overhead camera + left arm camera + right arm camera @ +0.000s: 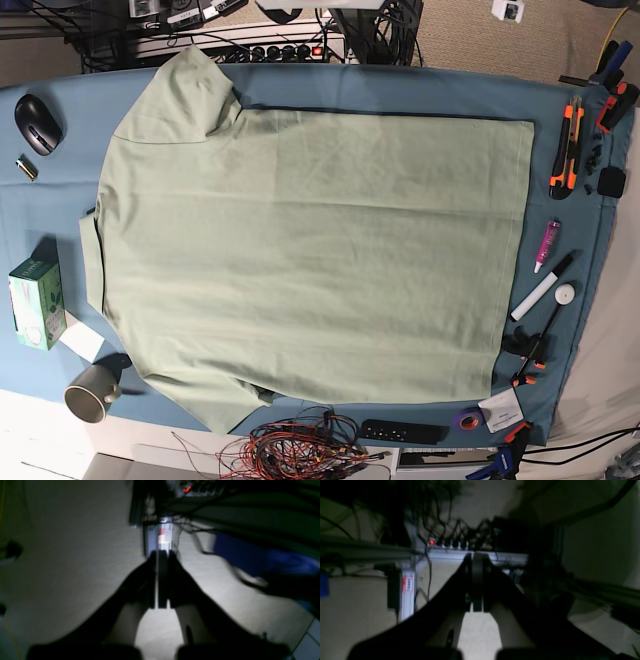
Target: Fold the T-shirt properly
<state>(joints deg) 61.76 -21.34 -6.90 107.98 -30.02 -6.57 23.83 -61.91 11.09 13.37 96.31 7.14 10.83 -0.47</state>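
The T-shirt [310, 250] lies spread flat on the teal-blue table cloth [570, 230] in the base view. It is pale sage green, with its hem to the right and its sleeves at the upper left and lower left. Neither arm shows in the base view. In the left wrist view my left gripper [160, 553] is shut with nothing between its fingers, dark against a pale floor. My right gripper [477, 555] is likewise shut and holds nothing. The T-shirt does not appear in either wrist view.
Around the shirt lie a black mouse [38, 123], a green box [36, 303], a grey mug [92, 392], a tangle of wires [300, 450], orange cutters [565, 145], markers [543, 290] and a black remote [403, 432]. A power strip [447, 544] and cables hang near the frame.
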